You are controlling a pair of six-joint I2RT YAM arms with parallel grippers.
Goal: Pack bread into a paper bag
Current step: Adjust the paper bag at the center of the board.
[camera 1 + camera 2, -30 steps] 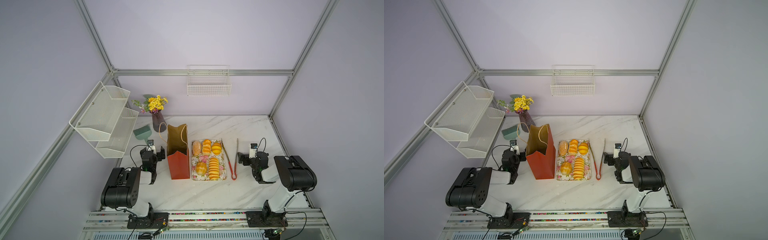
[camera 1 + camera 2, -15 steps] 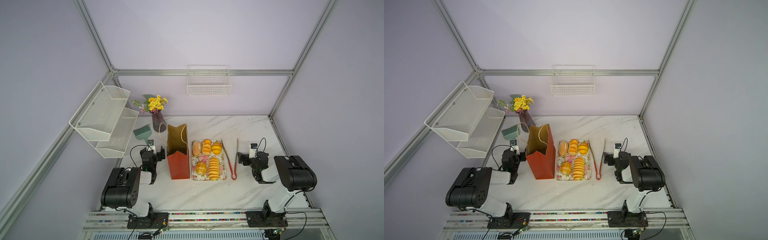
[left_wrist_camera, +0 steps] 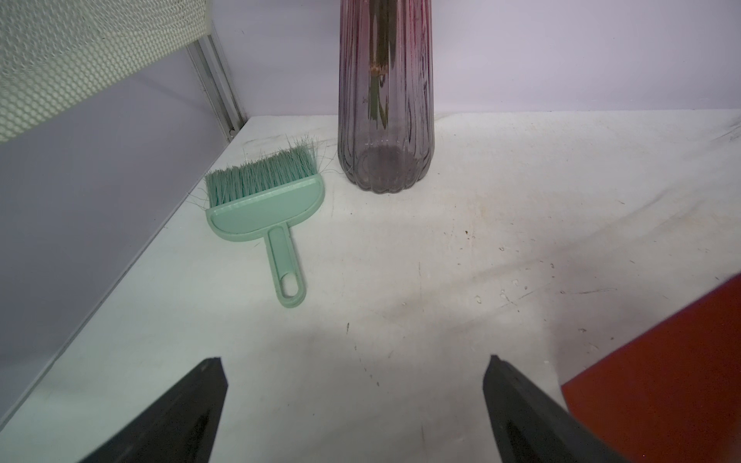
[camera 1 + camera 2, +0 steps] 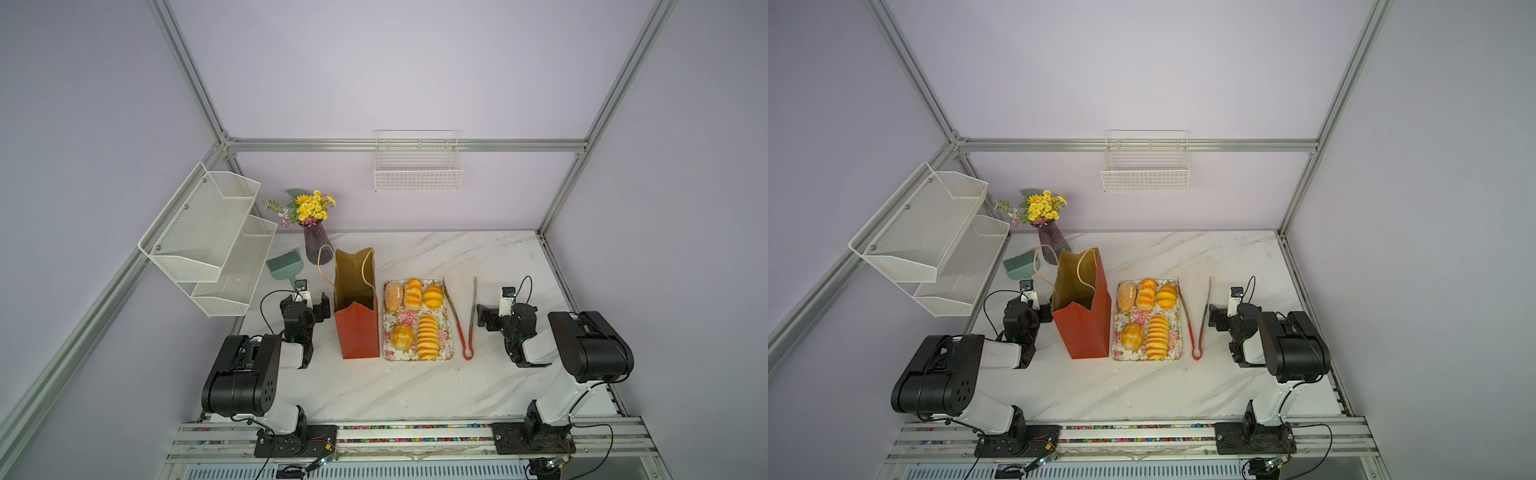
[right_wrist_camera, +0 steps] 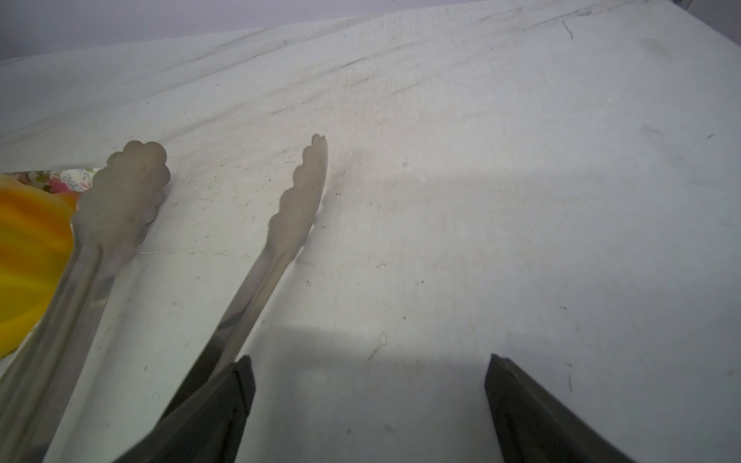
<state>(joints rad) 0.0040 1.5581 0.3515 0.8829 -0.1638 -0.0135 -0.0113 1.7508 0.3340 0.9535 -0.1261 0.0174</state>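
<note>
Red-orange paper bag (image 4: 356, 332), upright, just beside left gripper (image 3: 353, 360), jaws spread, empty. Bread (image 4: 428, 337) on floral tray (image 4: 408, 318); tongs (image 4: 458, 328) between it and right gripper (image 5: 369, 358), spread, empty.

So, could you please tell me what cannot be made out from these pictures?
- Paper bag floor: both top views, hidden by its own walls.
- Vase neck: left wrist view, cut off by the frame edge.
- Tongs handle end: right wrist view, cut off by the edge.
- Bread: right wrist view, only one bun, cropped.
</note>
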